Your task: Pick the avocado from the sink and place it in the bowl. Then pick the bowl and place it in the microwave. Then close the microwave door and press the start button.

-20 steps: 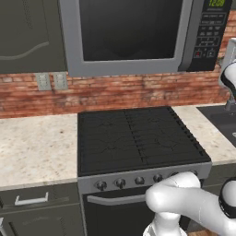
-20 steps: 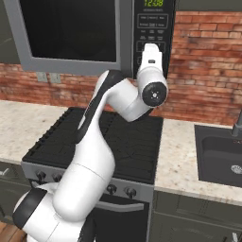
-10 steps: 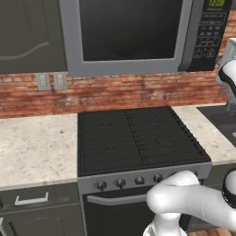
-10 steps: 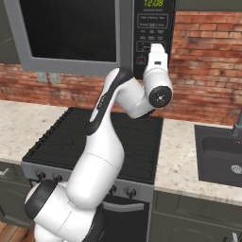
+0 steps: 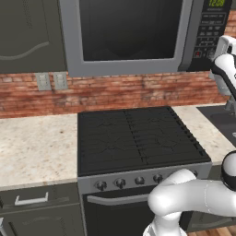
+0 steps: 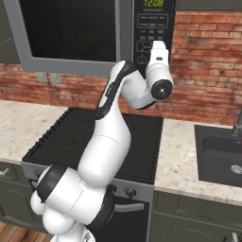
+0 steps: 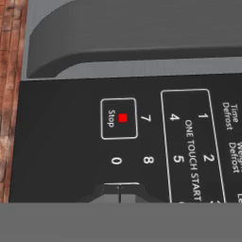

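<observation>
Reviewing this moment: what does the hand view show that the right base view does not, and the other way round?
Hand view alone: the keypad legends read clearly, a boxed Stop button with a red square, digits, and ONE TOUCH START, with the shut gripper right at the panel beside the 0 key.

Right base view alone: the stove, the speckled counter, the sink with its round drain, the green display, and the microwave door closed.

Both: the microwave's black keypad panel and the brick wall beside it.
</observation>
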You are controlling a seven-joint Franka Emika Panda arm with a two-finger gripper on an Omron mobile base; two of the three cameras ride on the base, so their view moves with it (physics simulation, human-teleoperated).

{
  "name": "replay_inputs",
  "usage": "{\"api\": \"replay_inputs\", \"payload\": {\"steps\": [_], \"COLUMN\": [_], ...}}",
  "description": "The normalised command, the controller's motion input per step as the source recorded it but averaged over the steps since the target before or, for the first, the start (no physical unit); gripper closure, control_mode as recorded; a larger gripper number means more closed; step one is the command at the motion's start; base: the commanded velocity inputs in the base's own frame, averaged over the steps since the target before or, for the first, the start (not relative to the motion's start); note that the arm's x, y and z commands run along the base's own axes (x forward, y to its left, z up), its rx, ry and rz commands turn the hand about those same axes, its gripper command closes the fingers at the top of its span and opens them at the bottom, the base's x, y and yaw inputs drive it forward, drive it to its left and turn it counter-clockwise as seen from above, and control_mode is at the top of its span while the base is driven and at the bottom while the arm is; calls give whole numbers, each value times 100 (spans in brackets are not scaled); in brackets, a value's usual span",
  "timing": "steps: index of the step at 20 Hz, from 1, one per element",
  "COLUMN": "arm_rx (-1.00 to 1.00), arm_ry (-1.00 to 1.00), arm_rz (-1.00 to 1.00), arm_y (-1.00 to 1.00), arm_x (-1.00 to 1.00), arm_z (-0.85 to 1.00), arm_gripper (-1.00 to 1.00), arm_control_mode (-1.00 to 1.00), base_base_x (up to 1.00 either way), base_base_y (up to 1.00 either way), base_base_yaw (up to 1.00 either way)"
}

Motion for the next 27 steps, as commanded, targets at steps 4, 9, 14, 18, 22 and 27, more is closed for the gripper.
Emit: {"api": "replay_inputs", "payload": {"steps": [4, 9, 14, 18, 22, 27], "arm_rx": [0, 0, 0, 0, 0, 0], "arm_ry": [0, 0, 0, 0, 0, 0], "arm_rz": [0, 0, 0, 0, 0, 0], "arm_y": [-15, -23, -3, 0, 0, 0], "arm_x": [7, 7, 29, 32, 31, 31], "arm_z": [0, 0, 0, -1, -9, -7], "arm_gripper": [100, 100, 100, 100, 100, 100], "arm_control_mode": [-100, -100, -100, -100, -100, -100], "base_base_x": [0, 0, 0, 0, 0, 0], "base_base_y": [0, 0, 0, 0, 0, 0], "base_base_yaw": [0, 0, 0, 0, 0, 0]}}
